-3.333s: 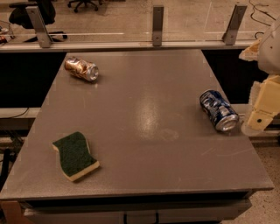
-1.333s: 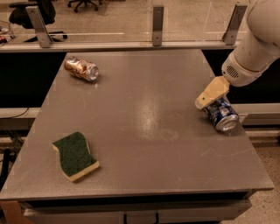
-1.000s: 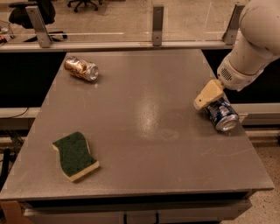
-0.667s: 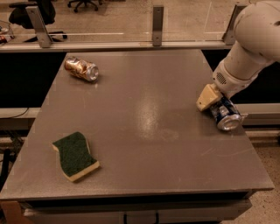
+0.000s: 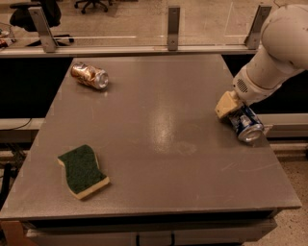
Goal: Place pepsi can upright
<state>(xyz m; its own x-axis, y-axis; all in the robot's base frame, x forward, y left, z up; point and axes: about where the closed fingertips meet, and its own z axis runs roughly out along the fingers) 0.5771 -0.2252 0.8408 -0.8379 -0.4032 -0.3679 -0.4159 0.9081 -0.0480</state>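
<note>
1. You see the pepsi can point(image 5: 246, 126) lying on its side near the right edge of the table point(image 5: 159, 120), not upright. Its silver end points toward the front right.
2. The hand point(image 5: 227, 106) sits low at the far, left end of that can. Its tan body covers that end, so you cannot tell whether it is touching the can or is just beside it.
3. You cannot tell whether the hand is wide, narrow or gripping the can. Only one tan block shows, and the rest of the hand is hidden behind it.
4. The white arm point(image 5: 272, 53) comes in from the upper right and is cut off by the right edge, so you cannot see where it starts.
5. On the pepsi can you can make out dark blue, some white marks and the silver rim. You cannot read the lettering.
6. A brown can point(image 5: 90, 76) lies on its side near the far left corner of the table, well apart from the hand.
7. A green sponge point(image 5: 83, 171) with a pale underside lies flat near the front left.
8. Beyond the table's far edge a rail carries three metal posts point(image 5: 173, 26). Two chairs point(image 5: 36, 12) are cut off at the top.
</note>
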